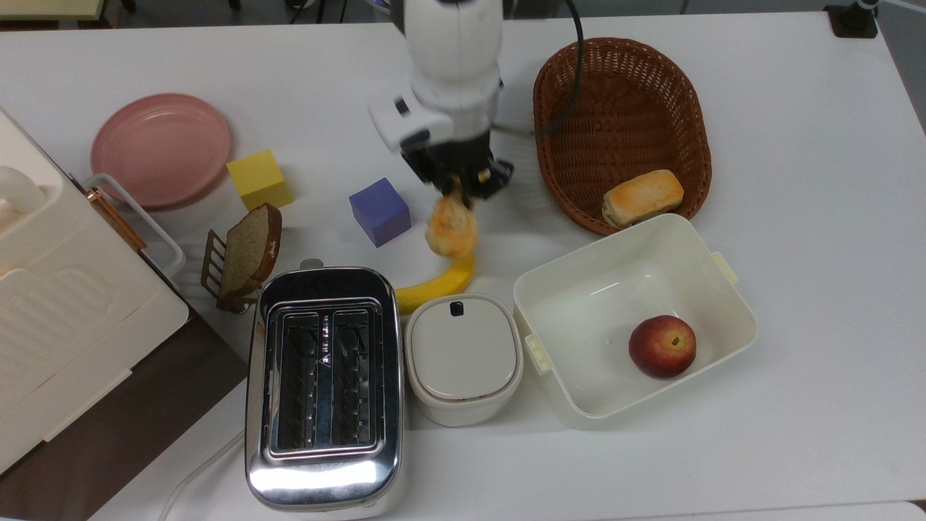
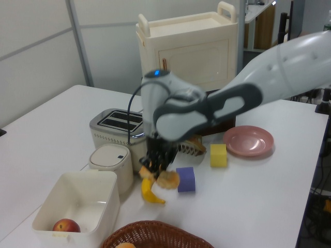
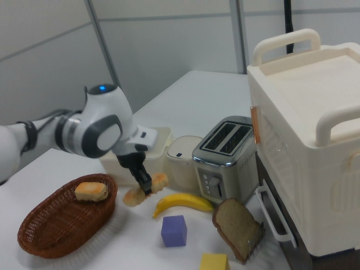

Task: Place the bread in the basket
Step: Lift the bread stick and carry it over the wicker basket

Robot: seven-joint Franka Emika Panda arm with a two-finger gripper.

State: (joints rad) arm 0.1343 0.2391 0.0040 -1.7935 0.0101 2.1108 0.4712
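My gripper (image 1: 463, 189) is shut on the bread (image 1: 451, 226), a golden-orange pastry stick that hangs from the fingers above the table. In the top view it sits over the banana's upper tip, left of the wicker basket (image 1: 623, 101). The left view shows the gripper (image 2: 155, 163) holding the bread (image 2: 166, 179) above the banana, behind the basket's rim (image 2: 155, 228). In the right view the gripper (image 3: 145, 187) grips the bread (image 3: 134, 197) near its middle, just right of the basket (image 3: 50, 230).
A short bun (image 1: 642, 197) lies in the basket. A banana (image 1: 438, 282), purple cube (image 1: 380, 211), yellow cube (image 1: 259, 179), pink plate (image 1: 160, 148), toast slice (image 1: 249, 250), toaster (image 1: 323, 383), lidded pot (image 1: 463, 358) and white tub (image 1: 731, 289) with an apple (image 1: 662, 346) stand around.
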